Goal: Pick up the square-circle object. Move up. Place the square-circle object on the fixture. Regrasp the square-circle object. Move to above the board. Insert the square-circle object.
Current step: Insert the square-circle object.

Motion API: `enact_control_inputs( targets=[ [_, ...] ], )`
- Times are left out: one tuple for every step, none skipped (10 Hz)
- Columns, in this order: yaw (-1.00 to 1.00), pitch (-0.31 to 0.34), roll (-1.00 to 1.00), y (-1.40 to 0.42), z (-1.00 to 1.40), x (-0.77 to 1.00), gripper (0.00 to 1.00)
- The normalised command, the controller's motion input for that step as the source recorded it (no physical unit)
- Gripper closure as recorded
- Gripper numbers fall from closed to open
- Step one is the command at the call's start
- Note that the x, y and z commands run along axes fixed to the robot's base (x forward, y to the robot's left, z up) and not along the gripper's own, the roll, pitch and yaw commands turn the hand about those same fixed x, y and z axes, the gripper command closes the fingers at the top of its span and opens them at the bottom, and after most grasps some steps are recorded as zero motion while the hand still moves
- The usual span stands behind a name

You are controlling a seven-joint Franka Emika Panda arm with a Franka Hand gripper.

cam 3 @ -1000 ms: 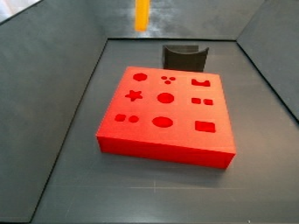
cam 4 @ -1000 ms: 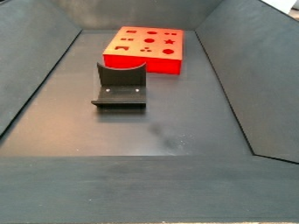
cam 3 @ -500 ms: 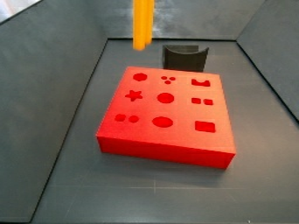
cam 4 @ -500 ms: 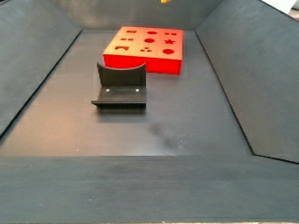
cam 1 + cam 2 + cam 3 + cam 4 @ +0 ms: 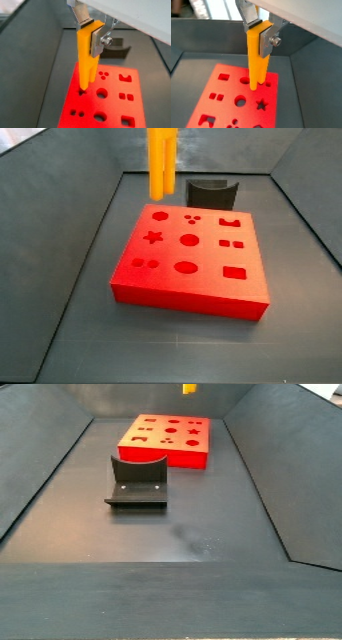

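My gripper (image 5: pixel 89 36) is shut on the square-circle object (image 5: pixel 85 65), a long yellow-orange peg that hangs upright from the silver fingers (image 5: pixel 97 42). Both wrist views show the peg's lower end just above the holes of the red board (image 5: pixel 113 106), near the board's far edge. In a wrist view the gripper (image 5: pixel 260 33) holds the peg (image 5: pixel 257 62) over the board (image 5: pixel 221 111). In a side view the peg (image 5: pixel 160 163) hangs over the board's (image 5: pixel 201 294) far left corner, with the gripper out of frame. Only the peg's tip (image 5: pixel 189 388) shows in a side view.
The dark fixture (image 5: pixel 211 193) stands behind the board in a side view, and in front of the board (image 5: pixel 160 456) in a side view (image 5: pixel 136 481). It also shows in a wrist view (image 5: pixel 119 47). Sloped grey walls enclose the floor.
The peg has come down: in the side view its lower end has dropped from near the top edge to close above the board's far left corner.
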Motion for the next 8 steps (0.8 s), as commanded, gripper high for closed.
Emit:
enact_control_inputs(
  targets=[
    [-0.93, -0.187, -0.14, -0.08, -0.23, 0.00, 1.00],
    [-0.93, -0.184, -0.14, -0.08, -0.24, 0.00, 1.00],
    [-0.97, -0.076, -0.07, -0.10, -0.19, 0.00, 1.00],
    [-1.00, -0.039, -0.03, -0.09, -0.25, 0.00, 1.00],
    [-1.00, -0.024, -0.02, -0.07, -0.25, 0.00, 1.00],
    [-1.00, 0.000, 0.00, -0.08, -0.22, 0.00, 1.00],
    [-1.00, 0.000, 0.00, -0.08, -0.22, 0.00, 1.00],
    [-0.95, 0.000, 0.00, -0.13, -0.22, 0.00, 1.00]
  ],
)
